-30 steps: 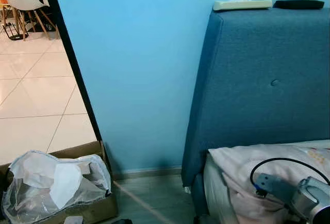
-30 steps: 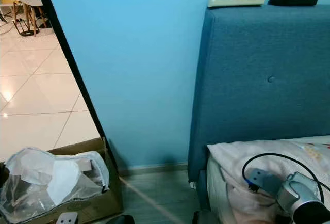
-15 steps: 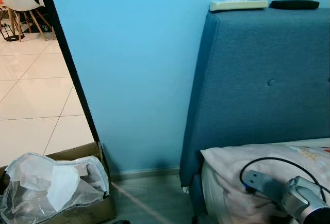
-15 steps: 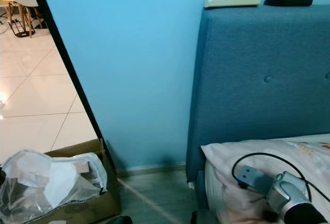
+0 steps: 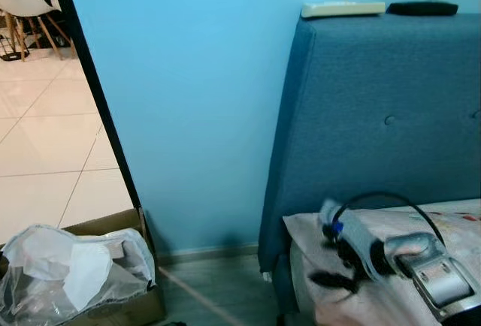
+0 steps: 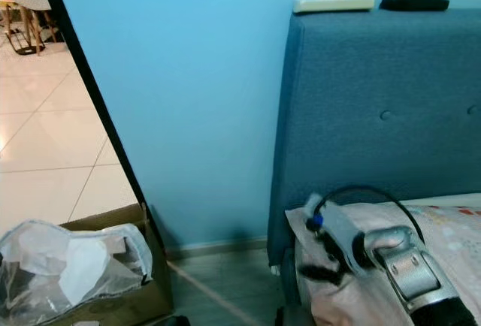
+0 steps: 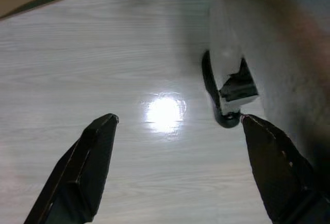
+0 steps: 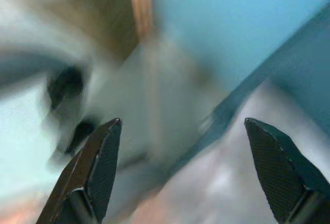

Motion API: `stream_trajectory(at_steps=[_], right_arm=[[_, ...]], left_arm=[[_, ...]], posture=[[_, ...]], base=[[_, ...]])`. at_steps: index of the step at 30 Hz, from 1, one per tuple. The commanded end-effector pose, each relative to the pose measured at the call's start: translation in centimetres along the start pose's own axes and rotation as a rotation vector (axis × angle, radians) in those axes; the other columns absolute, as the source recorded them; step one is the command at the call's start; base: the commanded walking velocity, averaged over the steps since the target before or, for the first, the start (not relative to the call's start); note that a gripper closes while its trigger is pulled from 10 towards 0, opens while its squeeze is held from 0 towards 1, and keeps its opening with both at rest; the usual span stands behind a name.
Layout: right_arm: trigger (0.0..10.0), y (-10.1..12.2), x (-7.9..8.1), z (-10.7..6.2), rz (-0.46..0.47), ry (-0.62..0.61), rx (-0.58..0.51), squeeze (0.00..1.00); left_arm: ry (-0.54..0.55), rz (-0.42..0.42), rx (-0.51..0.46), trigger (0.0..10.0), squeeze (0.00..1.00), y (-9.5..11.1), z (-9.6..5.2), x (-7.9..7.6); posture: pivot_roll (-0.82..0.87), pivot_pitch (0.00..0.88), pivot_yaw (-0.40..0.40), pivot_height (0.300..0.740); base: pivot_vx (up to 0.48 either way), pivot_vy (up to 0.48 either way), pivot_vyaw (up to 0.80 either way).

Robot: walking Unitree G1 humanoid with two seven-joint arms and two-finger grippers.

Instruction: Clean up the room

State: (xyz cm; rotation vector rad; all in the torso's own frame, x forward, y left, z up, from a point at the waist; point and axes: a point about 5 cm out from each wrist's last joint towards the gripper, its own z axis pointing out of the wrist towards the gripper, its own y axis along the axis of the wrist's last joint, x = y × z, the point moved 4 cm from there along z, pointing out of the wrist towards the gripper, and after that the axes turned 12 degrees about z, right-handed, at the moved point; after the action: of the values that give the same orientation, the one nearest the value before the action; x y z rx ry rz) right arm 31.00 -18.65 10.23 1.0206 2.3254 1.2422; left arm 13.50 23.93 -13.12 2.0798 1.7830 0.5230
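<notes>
Blue upholstered fabric covers the tall headboard [image 5: 383, 116], which stands against the light blue wall [image 5: 203, 101]; a cream remote control [image 5: 343, 9] and a black remote control [image 5: 422, 8] lie side by side on its top edge. Below it, the right hand [image 5: 331, 266] (blurred) hovers over the pale floral bedding [image 5: 451, 224], fingers spread apart and empty. By the doorway sits a brown cardboard box [image 5: 113, 224] stuffed with crumpled clear plastic [image 5: 71, 270]. Over pale wood-look floor [image 7: 103, 79] the left hand [image 7: 178, 154] hangs spread wide.
</notes>
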Motion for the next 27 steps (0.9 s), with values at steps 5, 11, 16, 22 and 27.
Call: stream_trajectory(at_steps=[5, 11, 16, 22, 27], right_arm=[[10.0, 3.4, -2.7, 2.9, 0.450, -0.161, -0.341, 0.00], [10.0, -0.1, -1.8, 6.9, 0.673, -0.220, -0.301, 0.00], [10.0, -6.0, 0.9, 10.4, 0.817, -0.289, -0.149, 0.00], [10.0, -10.4, 2.9, 11.0, 0.850, -0.319, -0.020, 0.00], [10.0, -13.6, 4.1, 10.6, 0.863, -0.353, 0.074, 0.00]], left_arm=[[0.011, -0.044, -0.042, 10.0, 0.00, 2.2, 0.9, -1.5], [0.053, -0.095, -0.117, 10.0, 0.00, 5.6, 1.1, 0.6], [0.076, -0.111, -0.192, 10.0, 0.00, 9.1, 1.3, 1.2], [0.120, -0.123, -0.333, 10.0, 0.00, 14.0, 0.9, 2.3], [0.141, -0.118, -0.420, 10.0, 0.00, 17.3, 0.2, 3.0]], posture=[[-0.09, 0.000, -0.024, 0.616], [-0.09, 0.000, -0.037, 0.631], [-0.06, 0.000, -0.062, 0.651], [-0.02, 0.000, -0.093, 0.671], [-0.01, 0.000, -0.094, 0.686]], base=[[0.000, 0.000, 0.00], [0.000, 0.000, 0.00], [0.000, 0.000, 0.00], [0.000, 0.000, 0.00], [0.000, 0.000, 0.00]])
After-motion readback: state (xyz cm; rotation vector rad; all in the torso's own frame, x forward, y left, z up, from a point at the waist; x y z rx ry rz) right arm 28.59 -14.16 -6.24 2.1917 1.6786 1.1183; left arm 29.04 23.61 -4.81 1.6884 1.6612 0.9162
